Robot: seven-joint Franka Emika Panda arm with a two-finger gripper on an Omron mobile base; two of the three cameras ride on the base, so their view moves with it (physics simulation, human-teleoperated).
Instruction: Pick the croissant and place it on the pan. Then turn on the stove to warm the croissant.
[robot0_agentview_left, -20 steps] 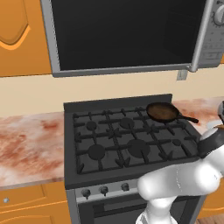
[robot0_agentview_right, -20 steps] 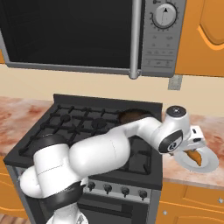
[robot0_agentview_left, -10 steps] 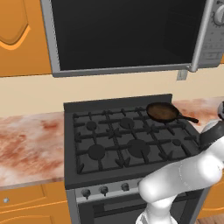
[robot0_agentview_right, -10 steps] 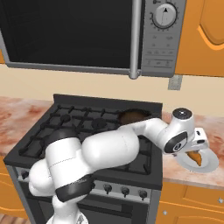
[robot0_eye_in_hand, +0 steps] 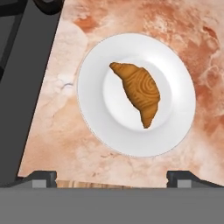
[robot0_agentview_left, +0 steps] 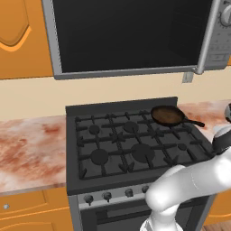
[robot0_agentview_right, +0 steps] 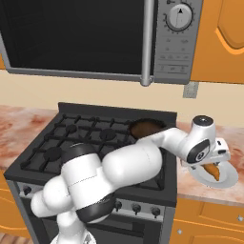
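I hold the gripper (robot0_eye_in_hand: 111,177) above the white plate (robot0_eye_in_hand: 175,131) with its jaws spread wide and nothing between them; the two dark fingertips (robot0_eye_in_hand: 41,177) stand well apart at the lower edge of the hand view, clear of the plate. The croissant (robot0_eye_in_hand: 138,92) lies near the middle of the plate, which rests on the marbled counter (robot0_eye_in_hand: 57,127) just beside the stove (robot0_agentview_right: 95,138). The step in hand, as I judge it, is the approach for the pick. To do it well I would shift the hand so that the pastry's thick middle sits midway between the fingertips, roll the wrist so that the jaws close across its narrow width and not along its length, and descend straight, stopping before the tips strike the plate, since a glancing touch could slide the plate or push the pastry aside. The pan (robot0_agentview_left: 168,115) waits on the rear burner on the stove's right side, its handle (robot0_agentview_left: 193,122) pointing toward the plate's end of the counter. In the right base view the hand covers the far edge of the plate (robot0_agentview_right: 224,181) and part of the croissant (robot0_agentview_right: 213,171), so the height of the tips above the plate cannot be read there. In the left base view the arm is cut by the right edge. The knobs (robot0_agentview_left: 107,196) are too small to read their settings.
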